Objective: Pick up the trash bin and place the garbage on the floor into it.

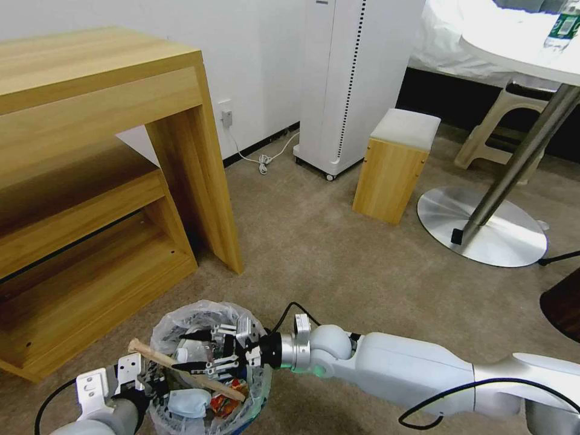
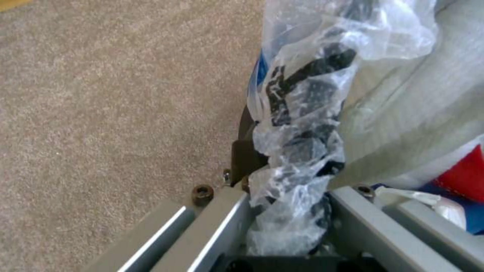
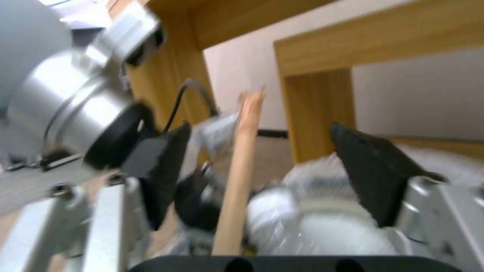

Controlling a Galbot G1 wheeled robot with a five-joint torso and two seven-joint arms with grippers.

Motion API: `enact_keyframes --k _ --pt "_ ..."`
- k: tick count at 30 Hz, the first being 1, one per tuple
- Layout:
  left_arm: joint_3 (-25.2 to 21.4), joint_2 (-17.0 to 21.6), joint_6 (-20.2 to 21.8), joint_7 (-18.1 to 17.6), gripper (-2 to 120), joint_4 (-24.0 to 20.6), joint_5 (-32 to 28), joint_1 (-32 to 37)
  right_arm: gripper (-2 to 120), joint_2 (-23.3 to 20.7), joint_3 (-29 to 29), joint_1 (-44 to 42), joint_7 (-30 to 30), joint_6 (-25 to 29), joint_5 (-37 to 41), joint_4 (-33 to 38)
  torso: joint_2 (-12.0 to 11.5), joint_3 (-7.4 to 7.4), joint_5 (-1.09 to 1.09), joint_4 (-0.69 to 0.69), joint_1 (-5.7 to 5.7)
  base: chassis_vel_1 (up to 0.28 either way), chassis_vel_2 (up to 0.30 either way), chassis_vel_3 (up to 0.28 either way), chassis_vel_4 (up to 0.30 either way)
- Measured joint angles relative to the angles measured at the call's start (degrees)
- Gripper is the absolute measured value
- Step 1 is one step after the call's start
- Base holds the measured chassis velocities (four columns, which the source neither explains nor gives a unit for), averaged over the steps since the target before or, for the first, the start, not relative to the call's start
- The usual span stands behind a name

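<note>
Plastic-lined trash bin point(image 1: 257, 386) with wooden stick point(image 1: 181, 367), wrappers point(image 1: 228, 403).

Close up, we look out between the two black fingers point(image 3: 373, 173) of our right tool point(image 3: 262, 166), which stand spread wide apart. A pale wooden stick point(image 3: 239, 177) rises between them, closer to one finger, touching neither as far as we can tell. Beside and under the stick lies crumpled clear plastic bag point(image 3: 323, 211) over white, rounded litter. On the other side we see our left tool point(image 3: 86, 109), a shiny silver wrist with a black cable point(image 3: 189, 94) looping from it. Behind everything stands a light wooden table point(image 3: 312, 109) with upright legs, against a white wall point(image 3: 418, 98). A strip of beige carpet point(image 3: 275, 151) shows at the table's foot.
</note>
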Motion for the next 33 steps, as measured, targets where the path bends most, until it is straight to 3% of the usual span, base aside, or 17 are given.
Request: enact_keyframes --k 4,6,12,14,16,18,20,22,28,30,33 --pt "0.0 0.1 0.0 0.0 0 0.1 0.0 0.0 89 -1.2 4.0 1.1 0.8 0.0 0.9 2.0 0.0 0.0 0.0 0.0 0.0 0.0 0.0 0.0 0.0" --pt "-0.1 0.4 0.0 0.0 0 0.0 0.0 0.2 99 -3.2 8.8 1.7 0.4 0.0 2.7 4.0 0.0 0.0 0.0 0.0 0.0 0.0 0.0 0.0 0.0" --pt "-0.4 1.2 0.0 0.2 0 -0.4 -0.3 0.6 100 -7.4 15.7 1.7 0.3 0.6 4.4 6.4 0.0 0.0 0.0 0.02 0.0 0.0 0.0 0.0 0.0" --pt "-0.4 2.0 0.0 0.3 0 -0.4 -1.0 0.4 100 -11.2 22.0 -2.1 0.7 1.0 3.0 7.3 0.0 0.0 0.01 0.0 0.0 0.0 0.0 0.0 0.0" --pt "-0.4 2.3 0.0 0.3 0 -0.3 -1.3 0.1 100 -12.6 24.1 -4.0 0.7 1.1 2.5 7.6 0.0 0.0 0.02 0.02 0.0 0.0 0.0 0.0 0.0" --pt "-0.3 3.6 0.0 0.3 0 0.4 -2.4 -1.0 100 -17.6 30.7 -10.6 -0.2 2.2 0.1 8.0 0.0 0.0 0.02 -0.03 0.0 0.0 0.0 0.0 0.0" --pt "-0.3 4.0 0.0 0.3 0 0.6 -2.8 -1.2 100 -18.3 31.9 -11.9 -0.7 2.4 -0.5 8.1 0.0 0.0 0.02 -0.03 0.0 0.0 0.0 0.0 0.0" --pt "-0.2 5.7 0.0 0.2 0 1.4 -4.1 -2.3 100 -22.2 38.8 -20.5 -2.5 3.9 -3.8 8.9 0.0 0.0 0.01 -0.02 0.0 0.0 0.0 0.0 0.0" --pt "0.2 8.9 0.0 -1.3 0 2.4 -7.2 -3.6 100 -24.1 44.3 -29.7 -3.1 5.5 -6.4 9.3 0.0 0.0 0.0 -0.02 0.0 0.0 0.0 0.0 0.0" --pt "0.0 13.4 0.0 -3.6 0 3.2 -11.3 -4.3 100 -23.9 47.6 -33.8 -3.1 5.8 -7.6 9.9 0.0 0.0 0.0 0.0 0.0 0.0 0.0 0.0 0.0" --pt "-0.1 16.6 0.0 -4.8 0 4.0 -13.8 -4.6 100 -23.9 49.1 -35.3 -3.1 5.9 -8.1 10.1 0.0 0.0 0.01 0.0 0.0 0.0 0.0 0.0 0.0"
